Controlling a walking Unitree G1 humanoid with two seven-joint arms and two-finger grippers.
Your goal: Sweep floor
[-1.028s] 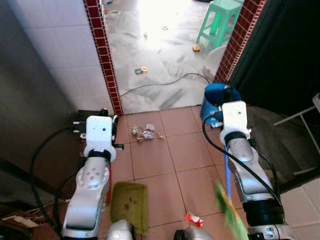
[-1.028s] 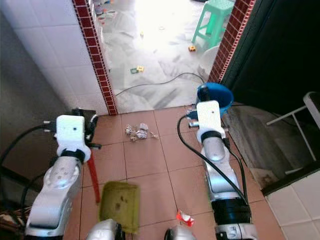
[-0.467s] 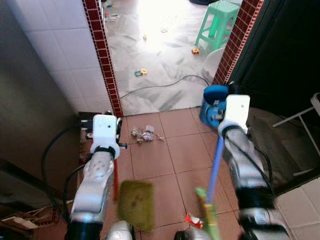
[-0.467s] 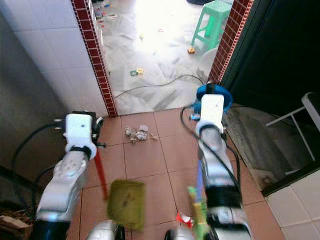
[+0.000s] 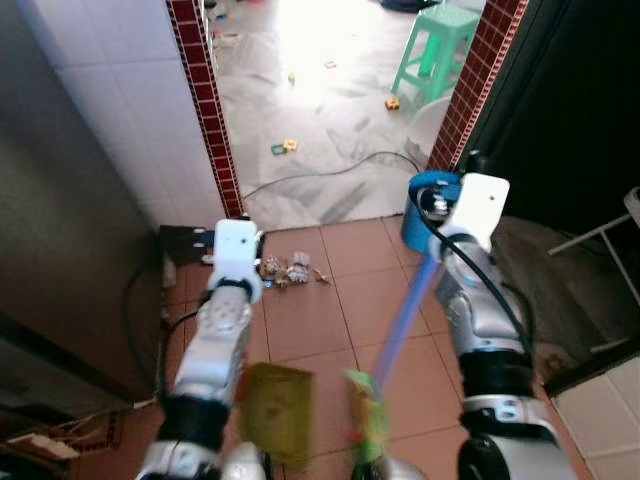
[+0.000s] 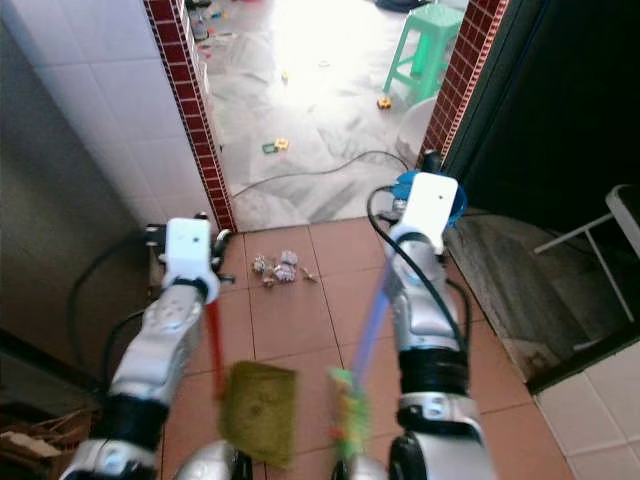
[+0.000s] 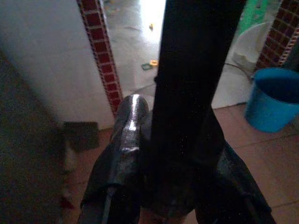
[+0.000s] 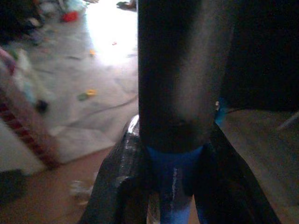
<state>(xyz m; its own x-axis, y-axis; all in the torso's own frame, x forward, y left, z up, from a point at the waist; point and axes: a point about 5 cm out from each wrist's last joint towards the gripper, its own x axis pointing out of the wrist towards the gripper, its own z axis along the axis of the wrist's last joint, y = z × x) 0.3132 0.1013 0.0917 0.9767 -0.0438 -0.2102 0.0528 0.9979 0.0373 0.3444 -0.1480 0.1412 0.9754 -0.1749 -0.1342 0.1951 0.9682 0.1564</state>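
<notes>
My left gripper (image 7: 174, 179) is shut on the dustpan's handle (image 6: 213, 340), which is red. The olive-green dustpan (image 5: 275, 411) hangs low in front of me over the terracotta tiles. My right gripper (image 8: 174, 179) is shut on the broom's blue handle (image 5: 402, 318). This handle slants down to the blurred green bristles (image 5: 366, 427), right beside the dustpan. A small heap of crumpled paper litter (image 5: 289, 268) lies on the tiles ahead, near the doorway. Small bits of litter (image 5: 282, 147) dot the grey floor beyond it.
A blue bucket (image 5: 426, 192) stands by the right brick pillar (image 5: 478, 75). The left brick pillar (image 5: 205, 95) and a tiled wall bound the doorway. A black cable (image 5: 330, 170) crosses the grey floor, with a green stool (image 5: 441, 47) farther back. A dark step (image 5: 545, 270) lies to the right.
The broom head has swung from the lower right leftward to beside the dustpan, covering the spot where a red wrapper lay. My left wrist has moved inward and forward, while the right has mainly turned.
</notes>
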